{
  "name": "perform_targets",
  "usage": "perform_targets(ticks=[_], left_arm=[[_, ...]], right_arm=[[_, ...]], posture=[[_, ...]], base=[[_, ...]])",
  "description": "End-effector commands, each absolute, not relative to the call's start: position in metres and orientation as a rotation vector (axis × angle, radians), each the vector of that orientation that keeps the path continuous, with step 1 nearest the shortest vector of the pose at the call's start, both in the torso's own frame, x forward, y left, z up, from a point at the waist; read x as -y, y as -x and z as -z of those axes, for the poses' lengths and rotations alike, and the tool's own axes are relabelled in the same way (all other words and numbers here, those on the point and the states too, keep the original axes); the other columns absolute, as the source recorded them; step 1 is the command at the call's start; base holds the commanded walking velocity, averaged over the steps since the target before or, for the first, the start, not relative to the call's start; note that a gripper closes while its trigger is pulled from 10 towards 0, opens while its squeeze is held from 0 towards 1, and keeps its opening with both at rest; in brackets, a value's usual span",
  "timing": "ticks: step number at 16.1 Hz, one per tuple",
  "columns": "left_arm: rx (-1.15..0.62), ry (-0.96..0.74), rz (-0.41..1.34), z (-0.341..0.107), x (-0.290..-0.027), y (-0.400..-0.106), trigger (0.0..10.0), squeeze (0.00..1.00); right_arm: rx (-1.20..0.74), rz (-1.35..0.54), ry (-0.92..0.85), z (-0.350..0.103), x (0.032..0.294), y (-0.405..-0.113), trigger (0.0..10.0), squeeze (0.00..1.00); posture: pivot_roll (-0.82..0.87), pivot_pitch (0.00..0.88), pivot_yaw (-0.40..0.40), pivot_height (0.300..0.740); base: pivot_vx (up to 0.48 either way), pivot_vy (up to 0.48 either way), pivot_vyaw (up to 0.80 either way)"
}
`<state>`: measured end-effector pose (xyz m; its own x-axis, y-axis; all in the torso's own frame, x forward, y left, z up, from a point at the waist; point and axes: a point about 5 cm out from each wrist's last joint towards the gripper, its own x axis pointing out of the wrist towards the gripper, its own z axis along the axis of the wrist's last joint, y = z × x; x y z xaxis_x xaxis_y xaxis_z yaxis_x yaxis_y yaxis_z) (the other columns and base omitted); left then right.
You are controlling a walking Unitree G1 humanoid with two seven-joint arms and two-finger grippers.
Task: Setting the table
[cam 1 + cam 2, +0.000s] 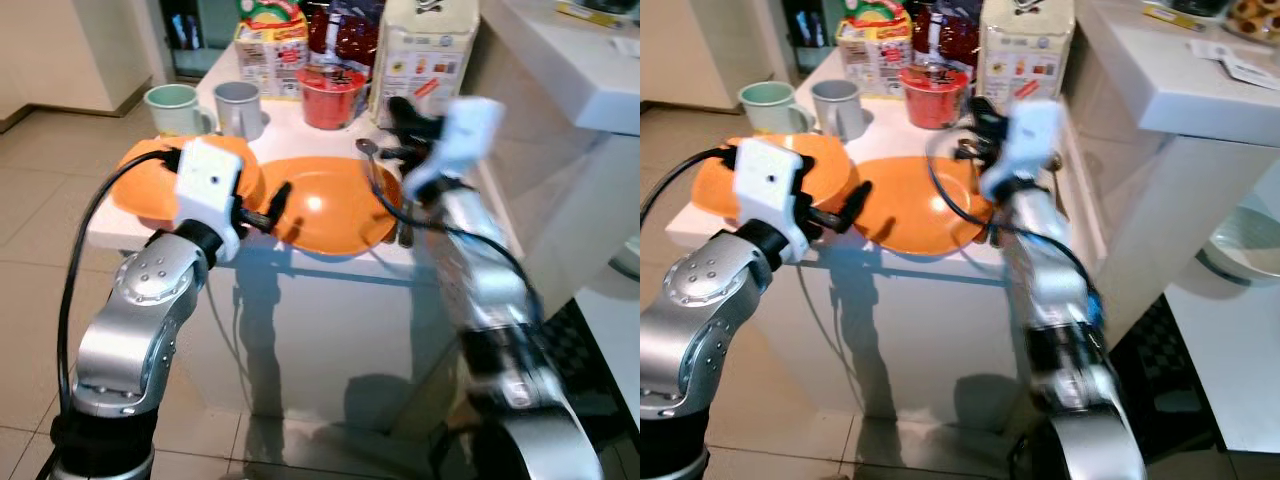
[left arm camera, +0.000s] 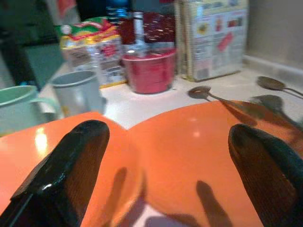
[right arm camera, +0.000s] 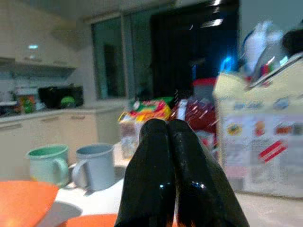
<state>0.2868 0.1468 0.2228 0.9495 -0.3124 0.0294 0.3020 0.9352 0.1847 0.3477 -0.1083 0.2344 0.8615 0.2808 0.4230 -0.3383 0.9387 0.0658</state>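
Two orange plates lie on the white table: one in the middle [image 1: 330, 208] and one to its left [image 1: 140, 172], their rims overlapping. My left gripper [image 1: 277, 203] hovers open just over the near edge where they meet; in the left wrist view its fingers [image 2: 78, 161] stand wide apart above the orange surface [image 2: 189, 142]. Spoons [image 2: 203, 92] lie on the table beyond the middle plate. My right gripper [image 1: 403, 112] is shut and holds nothing, raised above the table's right side near the spoons; its fingertips [image 3: 168, 130] press together.
At the back of the table [image 1: 105, 228] stand a green mug [image 1: 172, 108], a grey mug [image 1: 238, 106], a red bowl [image 1: 330, 95], a cereal pack [image 1: 270, 48] and a tall carton [image 1: 425, 50]. A higher white counter [image 1: 570, 60] rises close on the right. Tiled floor lies to the left.
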Motion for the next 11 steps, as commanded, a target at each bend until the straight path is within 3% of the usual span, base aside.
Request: perform_targets(ticks=[1, 6, 11], left_arm=[[0.092, -0.203, 0.302, -0.225, -0.144, -0.289, 10.0, 0.0], [0.073, -0.227, 0.259, -0.212, -0.147, -0.29, 10.0, 0.0], [0.1, -0.283, 0.265, -0.212, -0.14, -0.288, 10.0, 0.0]], right_arm=[[0.364, -0.287, -0.056, -0.224, 0.113, -0.343, 10.0, 0.0], [0.229, -0.191, 0.042, -0.207, 0.124, -0.331, 10.0, 0.0], [0.086, -0.121, 0.057, -0.196, 0.13, -0.34, 10.0, 0.0]], posture=[[0.06, 0.0, -0.037, 0.74], [0.03, 0.0, -0.035, 0.74], [0.07, 0.0, -0.073, 0.74]], base=[[0.0, 0.0, 0.0], [0.0, 0.0, 0.0], [0.0, 0.0, 0.0]])
